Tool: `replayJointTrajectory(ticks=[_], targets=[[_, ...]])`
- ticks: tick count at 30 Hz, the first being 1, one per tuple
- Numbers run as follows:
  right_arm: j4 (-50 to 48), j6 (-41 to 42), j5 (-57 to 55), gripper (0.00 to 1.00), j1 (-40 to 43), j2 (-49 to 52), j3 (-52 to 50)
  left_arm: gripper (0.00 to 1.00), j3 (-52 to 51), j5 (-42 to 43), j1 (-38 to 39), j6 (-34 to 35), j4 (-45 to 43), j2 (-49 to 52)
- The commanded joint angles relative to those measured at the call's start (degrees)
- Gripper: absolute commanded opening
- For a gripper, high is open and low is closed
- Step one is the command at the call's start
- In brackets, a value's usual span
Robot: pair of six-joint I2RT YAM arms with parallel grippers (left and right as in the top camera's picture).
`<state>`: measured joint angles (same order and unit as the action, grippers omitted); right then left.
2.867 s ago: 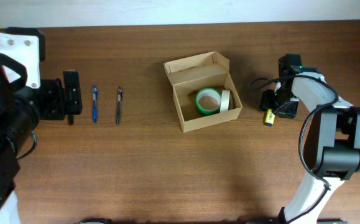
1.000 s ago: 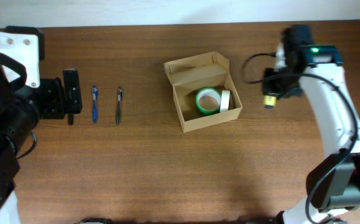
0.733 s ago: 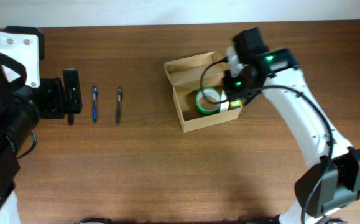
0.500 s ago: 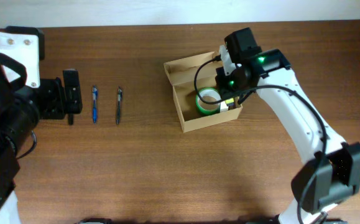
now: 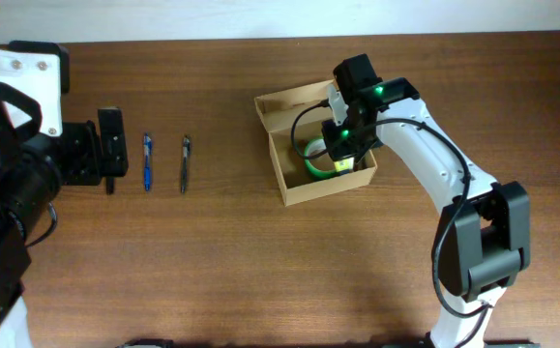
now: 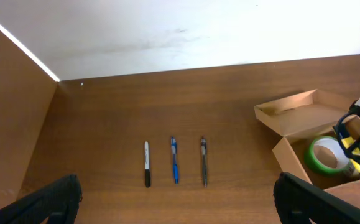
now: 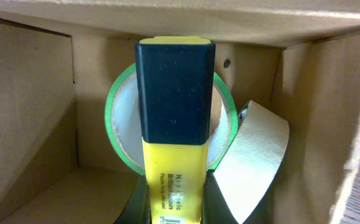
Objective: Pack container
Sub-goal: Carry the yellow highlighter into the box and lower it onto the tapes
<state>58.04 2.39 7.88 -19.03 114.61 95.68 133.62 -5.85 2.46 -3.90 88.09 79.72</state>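
The container (image 5: 324, 185) is an open light-brown cardboard box at mid-table, its flap lid (image 5: 304, 101) folded back; it also shows in the left wrist view (image 6: 290, 158). Inside it lie a green tape roll (image 7: 114, 134) and a pale tape roll (image 7: 255, 155) leaning on the right wall. My right gripper (image 7: 175, 202) reaches down into the box (image 5: 343, 153), shut on a yellow highlighter (image 7: 175, 162) with a black cap, which points at the green roll. My left gripper (image 6: 176, 202) stands wide open at the far left (image 5: 111, 152), holding nothing.
Three pens lie in a row left of the box: a black-and-white marker (image 6: 147, 172), a blue pen (image 6: 174, 168) (image 5: 148, 161) and a dark pen (image 6: 204, 169) (image 5: 185, 162). The table's back edge meets a white wall (image 6: 180, 31).
My right arm has swung from the table's right side leftwards with the highlighter and come over the box's inside. The left arm and the pens have not moved.
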Motion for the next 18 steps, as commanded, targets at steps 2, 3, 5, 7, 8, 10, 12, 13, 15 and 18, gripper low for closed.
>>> replayJointTrajectory(ticks=[2,3,5,7,8,10,12,13,15,18], targets=[[0.04,-0.22,1.20,0.16,-0.63,0.55,0.76,0.99,-0.09,0.50,0.15,-0.94,0.04,0.20],[0.15,-0.22,1.20,0.21,-0.63,0.55,0.76,1.00,-0.09,0.50,0.15,-0.94,0.04,0.20],[0.26,-0.22,1.20,0.37,-0.83,0.55,0.76,0.99,-0.09,0.66,0.15,-0.94,0.04,0.20],[0.48,-0.24,1.46,0.41,-0.94,0.55,0.76,0.99,-0.09,0.66,0.15,-0.94,0.04,0.20],[0.63,-0.22,1.68,0.41,-1.07,0.55,0.76,1.00,-0.09,0.66,0.15,-0.94,0.04,0.20],[0.90,-0.22,1.86,0.42,-1.27,0.55,0.76,0.99,-0.09,0.66,0.15,-0.94,0.02,0.20],[1.09,-0.22,1.84,0.43,-1.66,0.55,0.76,0.99,-0.09,0.66,0.15,-0.94,0.02,0.20],[1.14,-0.22,1.84,0.43,-1.97,0.55,0.76,0.99,-0.09,0.66,0.15,-0.94,0.02,0.20],[1.14,-0.20,1.84,0.43,-2.40,0.55,0.76,1.00,-0.09,0.66,0.15,-0.94,0.02,0.20],[1.55,0.22,1.84,0.43,-3.15,0.52,0.79,1.00,-0.09,0.66,0.15,-0.94,0.02,0.20]])
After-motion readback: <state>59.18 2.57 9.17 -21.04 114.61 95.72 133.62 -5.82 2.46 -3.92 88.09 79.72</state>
